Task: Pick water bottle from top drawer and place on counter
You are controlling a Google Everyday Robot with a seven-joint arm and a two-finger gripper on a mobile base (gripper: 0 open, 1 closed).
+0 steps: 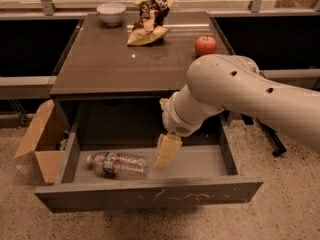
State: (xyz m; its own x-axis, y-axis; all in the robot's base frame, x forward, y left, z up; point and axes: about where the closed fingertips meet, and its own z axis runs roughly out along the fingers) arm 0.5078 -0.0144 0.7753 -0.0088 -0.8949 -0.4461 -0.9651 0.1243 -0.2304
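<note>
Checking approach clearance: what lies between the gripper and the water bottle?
Only bare floor of the top drawer, in the camera view; the gripper hangs inside it, just beside the water bottle.

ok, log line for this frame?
phase: reach | gripper: low in open top drawer, beside water bottle | water bottle: lying in drawer, not gripped | counter: bowl, apple, crumpled bag

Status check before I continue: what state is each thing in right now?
top drawer: pulled open.
water bottle: lying on its side in the drawer, capped, not held.
gripper: pointing down into the drawer, right of the bottle.
cardboard box: flaps open, on the floor.
bowl: upright on the counter.
snack bag: crumpled.
</note>
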